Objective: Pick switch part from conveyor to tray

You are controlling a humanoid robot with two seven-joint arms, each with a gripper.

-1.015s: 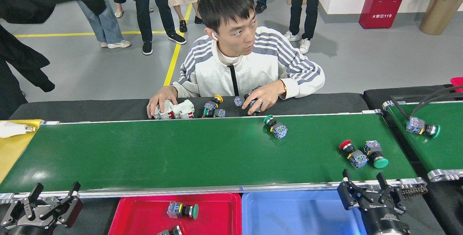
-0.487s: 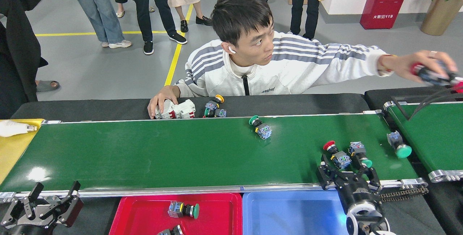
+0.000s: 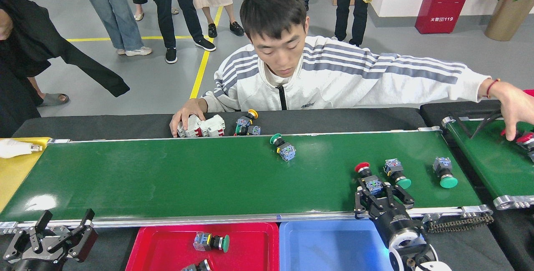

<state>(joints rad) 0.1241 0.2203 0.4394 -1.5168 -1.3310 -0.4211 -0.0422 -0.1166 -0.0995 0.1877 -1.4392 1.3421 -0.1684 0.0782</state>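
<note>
a: right gripper (image 3: 377, 193)?
b: reaching over the near rail of the conveyor (image 3: 167, 179), fingers on either side of the red-capped switch part (image 3: 368, 178). can't tell if they touch it or grip it

a: left gripper (image 3: 56, 233)?
b: parked off the conveyor's near left corner, fingers apart, holding nothing

a: count on the conveyor
b: four switch parts. the red-capped one, two green-capped to its right, first green-capped switch (image 3: 396, 173) just beside it, second green-capped switch (image 3: 444, 171) further right, and a lone green-capped switch (image 3: 283, 146) near the far rail at mid belt

a: trays?
b: two below the conveyor's near rail. red tray (image 3: 250, 242) holds one green-capped part (image 3: 210, 242) plus another cut off at the frame edge, blue tray (image 3: 325, 246) beside it

a: people?
b: one person's hand (image 3: 185, 117) on white parts behind the conveyor's far rail, other hand (image 3: 515, 110) stretched out over the small belt (image 3: 496, 162) past the conveyor's right end
</note>
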